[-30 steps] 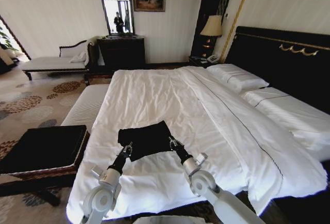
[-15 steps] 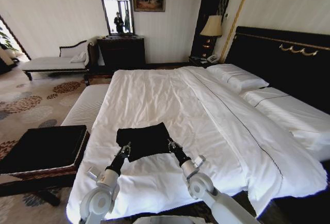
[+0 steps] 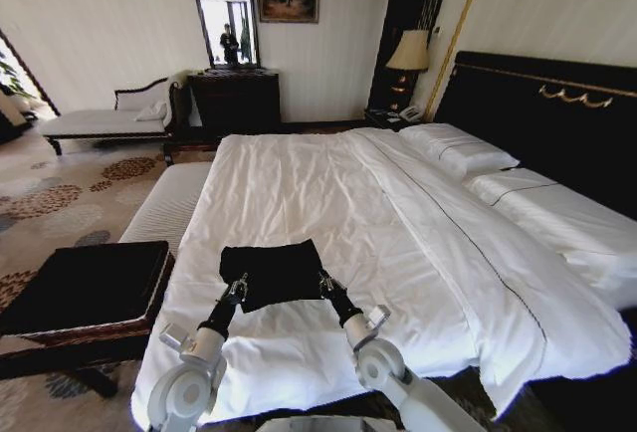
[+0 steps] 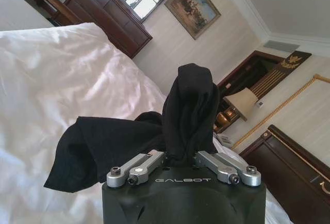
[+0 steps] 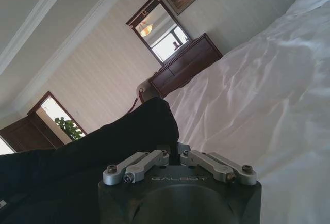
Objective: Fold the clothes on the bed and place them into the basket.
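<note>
Both arms are reaching out over the foot of the bed [image 3: 299, 183], each one pinching a near corner of the folded black shirt [image 3: 271, 271]. The left gripper [image 3: 236, 289] is clamping the shirt's left corner, and up close its fingers [image 4: 149, 161] are closing tight around a bunched wad of the cloth [image 4: 188, 110], which is standing up above them while the rest is sagging onto the sheet. The right gripper [image 3: 325, 283] is gripping the other corner; its fingers [image 5: 154, 158] are nipped together on the black fabric [image 5: 118, 136]. Between the two, the shirt is sitting as a compact dark rectangle near the bed's foot edge, toward the left side. The basket [image 3: 85, 288] is standing on a low dark stand just beside the bed's left edge, near the foot corner, dark lining facing up.
</note>
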Tool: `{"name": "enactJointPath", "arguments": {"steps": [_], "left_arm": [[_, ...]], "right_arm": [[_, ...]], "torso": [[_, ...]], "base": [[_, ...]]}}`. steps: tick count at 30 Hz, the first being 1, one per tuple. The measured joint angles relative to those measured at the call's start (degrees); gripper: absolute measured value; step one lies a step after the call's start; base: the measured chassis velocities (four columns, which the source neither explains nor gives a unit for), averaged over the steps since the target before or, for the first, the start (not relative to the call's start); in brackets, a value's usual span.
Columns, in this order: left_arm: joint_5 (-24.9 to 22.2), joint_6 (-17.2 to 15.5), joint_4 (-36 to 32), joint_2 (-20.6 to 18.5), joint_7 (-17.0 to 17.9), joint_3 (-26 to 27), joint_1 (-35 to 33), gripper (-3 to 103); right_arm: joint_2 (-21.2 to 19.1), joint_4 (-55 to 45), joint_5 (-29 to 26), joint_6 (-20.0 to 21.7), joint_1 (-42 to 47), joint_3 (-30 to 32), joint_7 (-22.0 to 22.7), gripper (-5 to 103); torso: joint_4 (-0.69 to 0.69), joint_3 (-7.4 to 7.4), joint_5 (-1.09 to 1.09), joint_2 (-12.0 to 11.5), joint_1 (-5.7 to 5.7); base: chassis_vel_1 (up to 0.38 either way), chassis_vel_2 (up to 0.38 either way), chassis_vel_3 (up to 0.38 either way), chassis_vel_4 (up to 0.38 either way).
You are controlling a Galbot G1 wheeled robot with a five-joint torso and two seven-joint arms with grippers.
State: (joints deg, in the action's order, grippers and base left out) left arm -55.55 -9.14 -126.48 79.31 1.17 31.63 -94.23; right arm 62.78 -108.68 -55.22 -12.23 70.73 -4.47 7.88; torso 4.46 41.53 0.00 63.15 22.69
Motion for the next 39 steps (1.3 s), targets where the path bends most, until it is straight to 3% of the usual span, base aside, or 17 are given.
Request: {"name": "enactJointPath", "arguments": {"steps": [39], "left_arm": [[0.2,0.4,1.4,0.6,-0.3,0.4,-0.2,10]], "right_arm": [[3.8,0.2,1.4,0.3,-0.3,-2.3,0.6,4]], "torso": [[0.00,0.00,0.00,0.0,0.01]], "base": [[0.053,0.050,-0.052,-0.048]]}}
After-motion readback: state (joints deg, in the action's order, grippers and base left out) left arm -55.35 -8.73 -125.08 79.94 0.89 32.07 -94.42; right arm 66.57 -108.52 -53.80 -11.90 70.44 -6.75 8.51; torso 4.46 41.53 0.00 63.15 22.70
